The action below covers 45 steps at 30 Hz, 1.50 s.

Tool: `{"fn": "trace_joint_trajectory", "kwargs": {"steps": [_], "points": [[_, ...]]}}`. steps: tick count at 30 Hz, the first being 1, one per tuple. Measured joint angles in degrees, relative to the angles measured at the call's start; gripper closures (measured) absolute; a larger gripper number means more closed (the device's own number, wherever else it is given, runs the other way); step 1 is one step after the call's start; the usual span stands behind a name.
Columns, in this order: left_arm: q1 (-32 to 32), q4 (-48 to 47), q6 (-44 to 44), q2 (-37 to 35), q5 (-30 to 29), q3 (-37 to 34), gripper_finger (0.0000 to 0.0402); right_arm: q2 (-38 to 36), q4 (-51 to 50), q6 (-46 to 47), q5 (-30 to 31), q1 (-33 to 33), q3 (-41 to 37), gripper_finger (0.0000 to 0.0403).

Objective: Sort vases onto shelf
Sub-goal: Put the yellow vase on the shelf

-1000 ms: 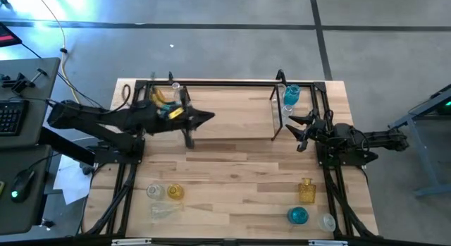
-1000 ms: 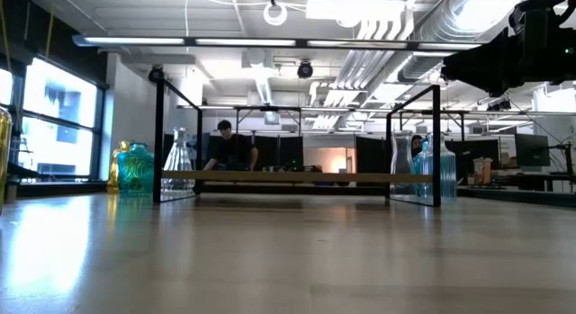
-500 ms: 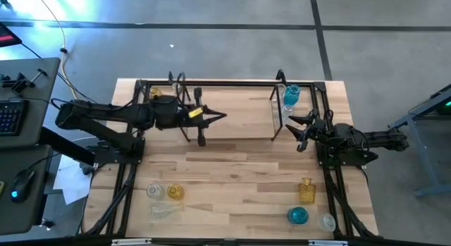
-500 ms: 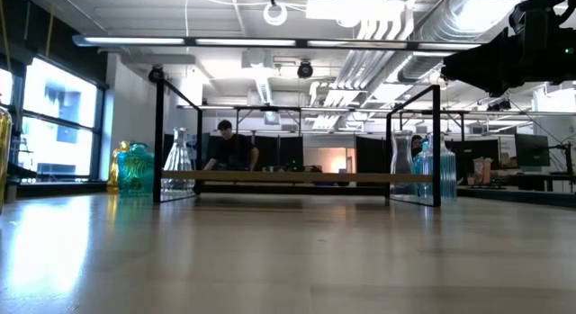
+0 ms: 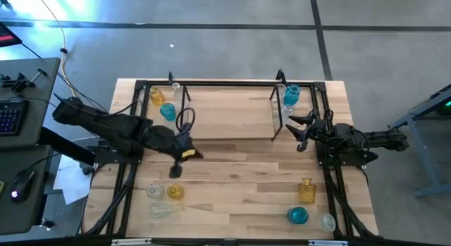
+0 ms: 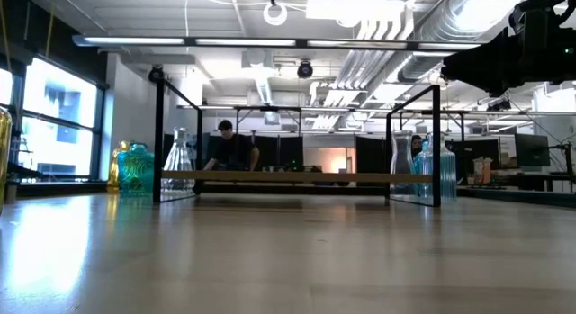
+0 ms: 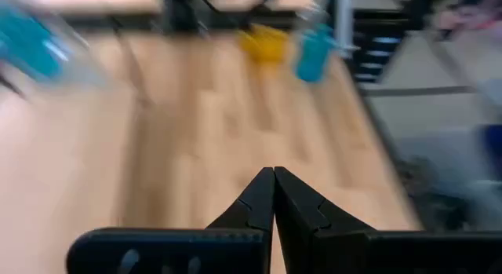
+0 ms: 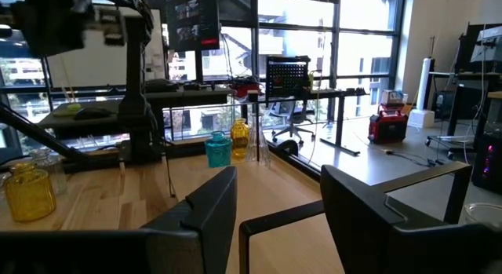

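While the left pincer (image 5: 175, 173) hovers pinched tight and empty, the right pincer (image 5: 294, 131) gapes — holding nothing.

Light wooden table (image 5: 232, 161), edged by a black metal frame (image 5: 127, 182). Grey floor (image 5: 225, 34) all round it, crossed by dark seam lines. Desk (image 5: 21, 133) beside the left arm's base, with a keyboard (image 5: 8, 118) and a mouse (image 5: 21, 181) on it. Low view: person (image 6: 229, 152) bent over, well beyond the table. Right wrist view: red case (image 8: 386, 126) on the floor and a black office chair (image 8: 286, 89) by the windows.
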Motion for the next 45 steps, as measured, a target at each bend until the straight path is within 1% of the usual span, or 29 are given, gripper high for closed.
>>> {"fn": "trace_joint_trajectory", "kwargs": {"steps": [1, 3, 6, 11, 14, 17, 19, 23, 26, 31, 34, 38, 41, 45], "points": [[-0.7, -0.7, -2.6, -0.1, 1.3, 0.0, 0.04, 0.0, 0.0, 0.0, 0.0, 0.0, 0.0, 0.0233], [-2.0, -1.5, -6.9, -0.3, 2.1, 0.0, 0.0394, 0.0, 0.0, 0.0, 0.0, 0.0, 0.0, 0.0233], [-4.1, -2.6, -9.7, -0.4, 2.8, 0.0, 0.0376, 0.0, 0.0, 0.0, 0.0, 0.0, 0.0, 0.0233], [-6.4, -4.7, -14.5, 0.3, 2.7, -0.3, 0.0328, 0.0, -0.5, 0.0, 0.0, 0.0, 0.0, 0.0233], [-7.9, -8.4, -17.2, 0.9, 2.6, -0.4, 0.0298, 0.0, -1.4, 0.2, 0.0, 0.0, 0.0, 0.0233], [-8.6, -11.3, -22.0, 1.8, 2.6, -0.4, 0.0272, 0.0, -2.6, 1.0, 0.0, 0.0, 0.0, 0.0233], [-9.0, -12.3, -24.1, 2.3, 2.9, -0.4, 0.0257, 0.0, -3.4, 1.6, 0.0, 0.0, 0.0, 0.0233], [-9.9, -14.9, -23.4, 3.5, 4.2, -0.4, 0.0232, 0.2, -3.3, 1.7, -0.3, 0.0, 0.0, 0.0233], [-10.1, -15.7, -21.8, 4.1, 5.6, -0.4, 0.0224, 0.4, -3.3, 1.7, -0.3, 0.0, 0.0, 0.0233], [-10.0, -10.4, -17.0, 5.1, 5.1, -0.4, 0.0224, 0.4, -3.3, 1.6, -0.4, 0.0, 0.0, 0.0233], [-9.3, -6.0, -10.6, 6.1, 2.2, -0.4, 0.0226, 0.4, -3.3, 1.9, -0.4, 0.0, 0.0, 0.0233], [-8.3, -5.7, -10.8, 7.7, -0.8, -0.3, 0.0226, 0.4, -3.2, 3.1, -0.5, 0.0, 0.0, 0.0233], [-8.6, -9.5, -12.6, 9.8, -2.4, -0.4, 0.0226, 0.4, -3.2, 3.1, -0.9, 0.0, 0.0, 0.0233], [-11.5, -14.2, -14.6, 13.0, -4.5, -0.4, 0.0226, 0.4, -3.2, 3.1, -0.9, 0.0, 0.0, 0.0233]]}}
